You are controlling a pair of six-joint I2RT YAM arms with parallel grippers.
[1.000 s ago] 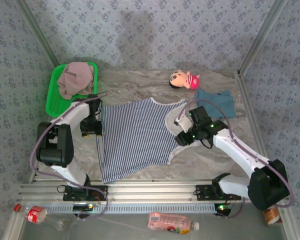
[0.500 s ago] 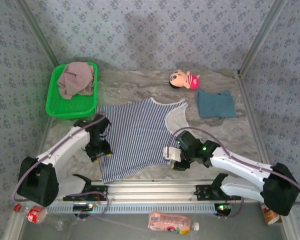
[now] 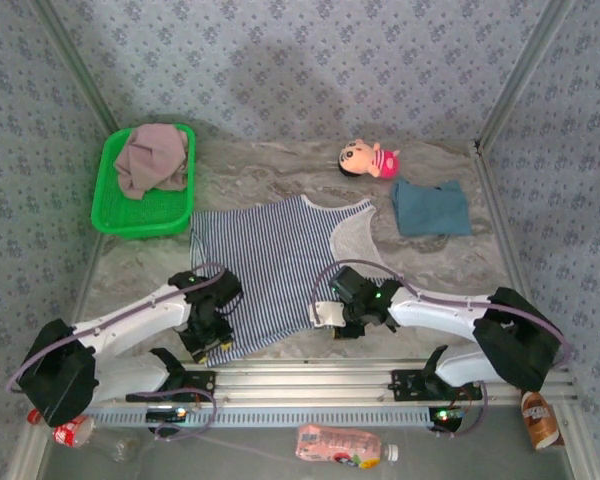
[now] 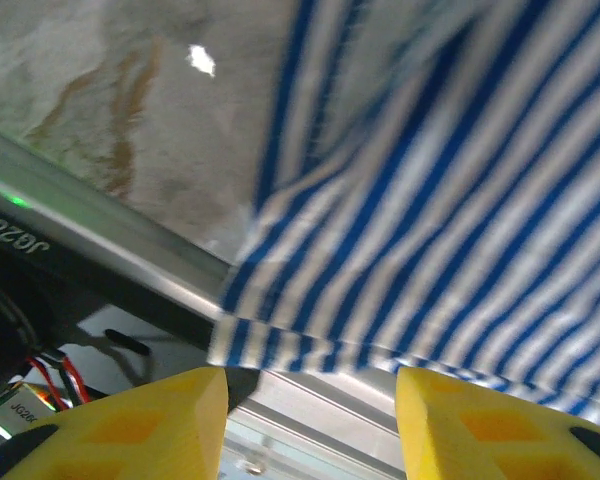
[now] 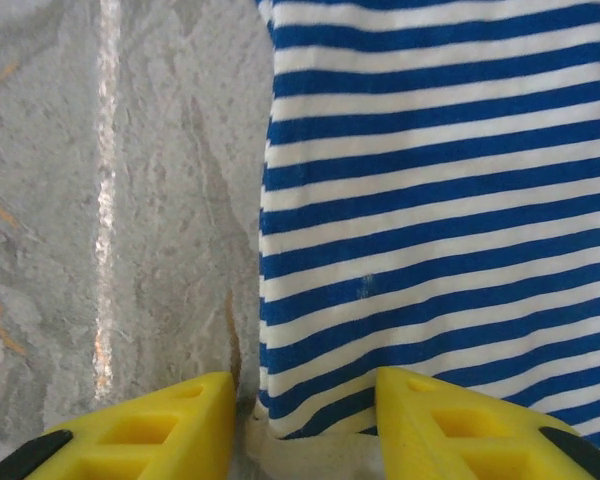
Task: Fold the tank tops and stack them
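- From above, the striped tank top [image 3: 270, 265] is seen spread flat mid-table. The left gripper [image 3: 208, 340] is set at its near left corner, the right gripper [image 3: 325, 318] at its near right edge. The teal top [image 3: 432, 208] lies far right, and the mauve top [image 3: 152, 158] is in the green basket [image 3: 110, 222].
- At the left wrist, the yellow fingers [image 4: 160, 420] are held apart, with the striped hem just beyond them and nothing gripped.
- At the right wrist, the spread fingers [image 5: 450, 425] are seen with the top's edge lying between them, unclamped.

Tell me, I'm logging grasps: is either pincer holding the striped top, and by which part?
Nothing is held: left pincer and right pincer stand open at the near hem corner and the near side edge of the striped top, respectively.
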